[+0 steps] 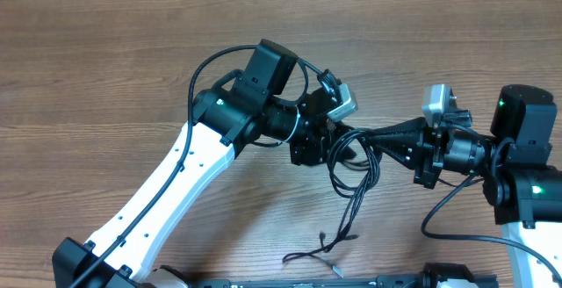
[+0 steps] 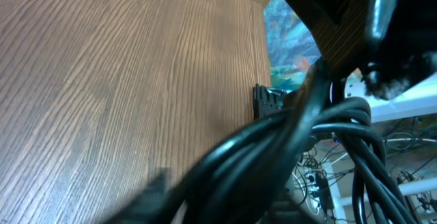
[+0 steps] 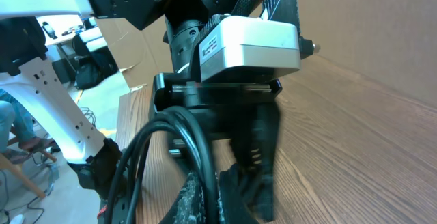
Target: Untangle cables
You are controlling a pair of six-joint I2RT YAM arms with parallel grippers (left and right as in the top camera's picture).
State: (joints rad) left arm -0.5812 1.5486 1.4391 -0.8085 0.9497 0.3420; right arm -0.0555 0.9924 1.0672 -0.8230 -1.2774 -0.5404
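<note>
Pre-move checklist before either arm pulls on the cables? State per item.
1. Right hand grip: ok. In the overhead view its fingers appear closed on the cables.
2. Left hand grip: cannot tell. The bundle crosses close to its camera and the fingers are blurred.
3. Gap between the hands: not ok. They meet at almost the same spot on the bundle, so there is little room to pull apart.
4. Cables separated: not ok. Several loops overlap just below the hands.
5. Loose ends: ok. They hang above the table, apart from both arms.
</note>
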